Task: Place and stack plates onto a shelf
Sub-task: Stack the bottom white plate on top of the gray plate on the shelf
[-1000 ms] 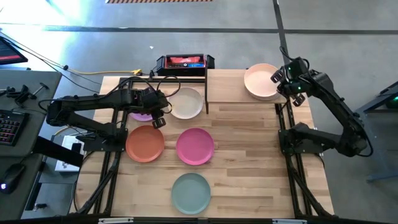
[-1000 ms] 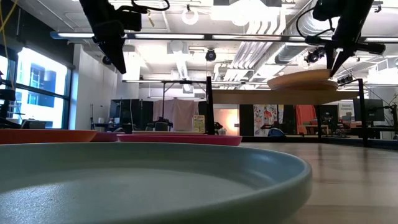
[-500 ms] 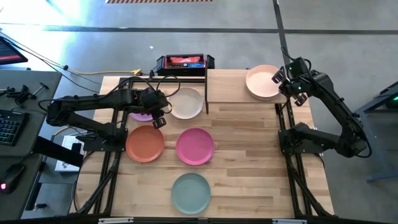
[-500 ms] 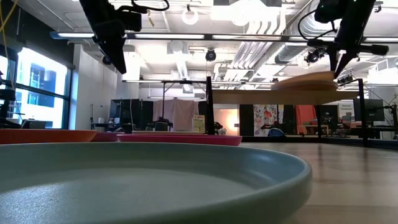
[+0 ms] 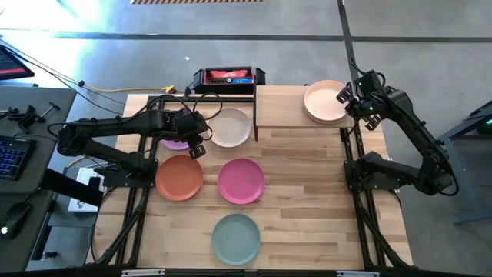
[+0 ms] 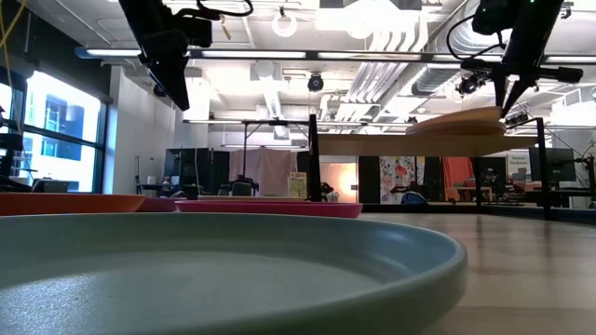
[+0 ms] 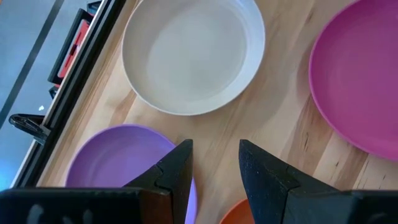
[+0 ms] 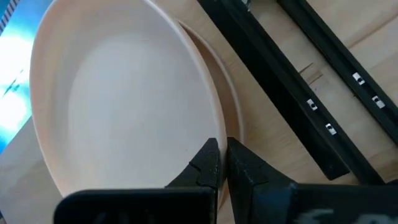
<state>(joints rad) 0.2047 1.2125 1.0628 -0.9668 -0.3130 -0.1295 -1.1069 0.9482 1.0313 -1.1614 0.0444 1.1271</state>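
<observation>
My right gripper is shut on a peach plate over the right end of the light-wood shelf. In the right wrist view the rim of another plate shows beneath it. On the table lie a cream-white plate, an orange plate, a pink plate and a pale teal plate. A purple plate is mostly hidden under my left arm. My left gripper hangs open above the bare wood between the purple and cream-white plates, holding nothing. My right gripper pinches the peach plate's rim on its right side, one finger on the inside and one on the outside. The fingers slant down from above. The plate is tilted, the held edge higher, the opposite edge low over the shelf.
A red-and-black box stands beyond the table's far edge. Black metal rails run beside the shelf near my right gripper. A desk with a keyboard stands to the left of the table.
My right gripper has shifted slightly toward the table's right edge with the peach plate. The plate, slightly tilted before, has tipped further: its held edge has stayed at about the same height while its opposite edge has come down toward the shelf.
</observation>
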